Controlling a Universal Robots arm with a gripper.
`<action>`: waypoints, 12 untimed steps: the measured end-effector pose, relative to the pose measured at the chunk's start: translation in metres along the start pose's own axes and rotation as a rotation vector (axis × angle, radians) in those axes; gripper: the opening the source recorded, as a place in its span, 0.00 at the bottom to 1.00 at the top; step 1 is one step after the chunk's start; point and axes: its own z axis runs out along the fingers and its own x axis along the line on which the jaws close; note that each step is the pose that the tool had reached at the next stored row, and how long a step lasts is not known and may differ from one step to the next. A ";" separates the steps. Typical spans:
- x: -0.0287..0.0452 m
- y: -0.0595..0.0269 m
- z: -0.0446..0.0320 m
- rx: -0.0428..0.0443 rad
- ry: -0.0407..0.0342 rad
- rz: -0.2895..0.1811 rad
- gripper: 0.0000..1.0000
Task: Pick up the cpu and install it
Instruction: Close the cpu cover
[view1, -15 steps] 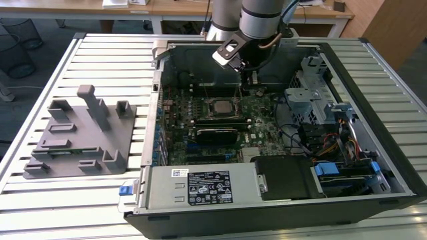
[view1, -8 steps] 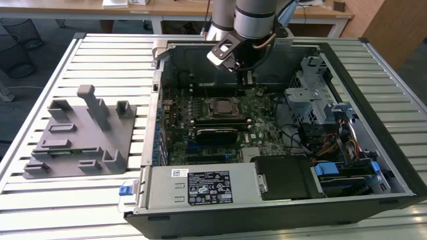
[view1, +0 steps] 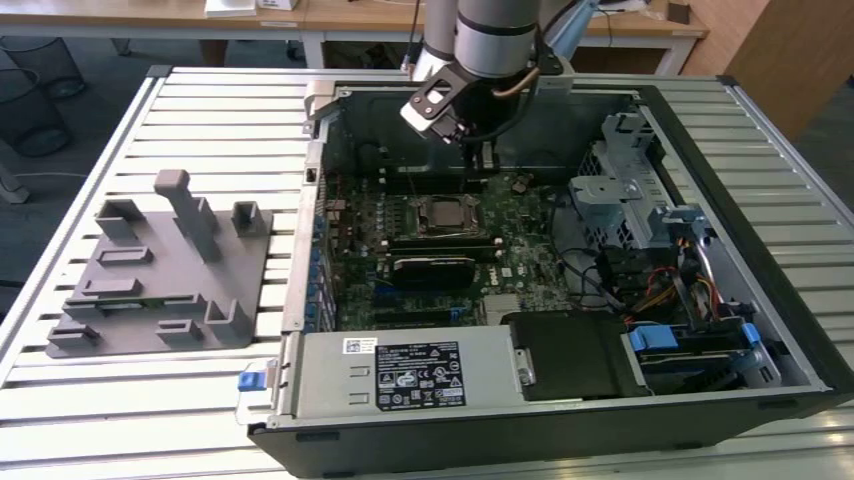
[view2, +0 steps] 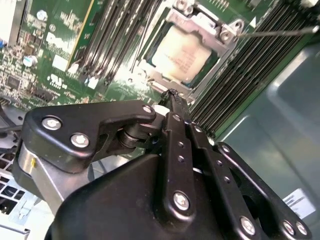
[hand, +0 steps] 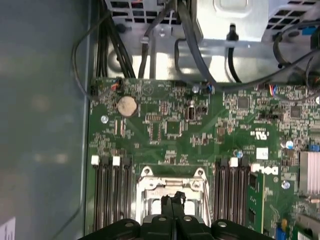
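The cpu (view2: 184, 54), a flat square chip with a pale metal top, lies in the motherboard socket inside the open computer case, with the socket's metal frame (view2: 200, 22) around it. In the exterior view the cpu (view1: 441, 211) sits mid-board. My gripper (view2: 172, 95) hangs a short way above the socket's edge, its two black fingers pressed together with nothing between them. In the first wrist view the gripper (hand: 173, 196) hovers over the socket frame (hand: 150, 184). In the exterior view the gripper (view1: 470, 160) hangs over the board, just behind the socket.
Memory slots (hand: 110, 195) flank the socket on both sides. A grey fixture plate (view1: 154, 270) with upright posts lies on the slatted table at the exterior view's left. A power supply (view1: 400, 372), a drive cage (view1: 621, 190) and loose cables (hand: 190, 45) crowd the case.
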 end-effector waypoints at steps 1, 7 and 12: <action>0.0001 -0.0023 0.0001 -0.0001 0.0001 0.000 0.11; -0.0013 -0.0128 0.0019 0.0002 -0.0003 0.000 0.11; -0.0069 -0.0195 0.0063 -0.0001 -0.0001 0.000 0.11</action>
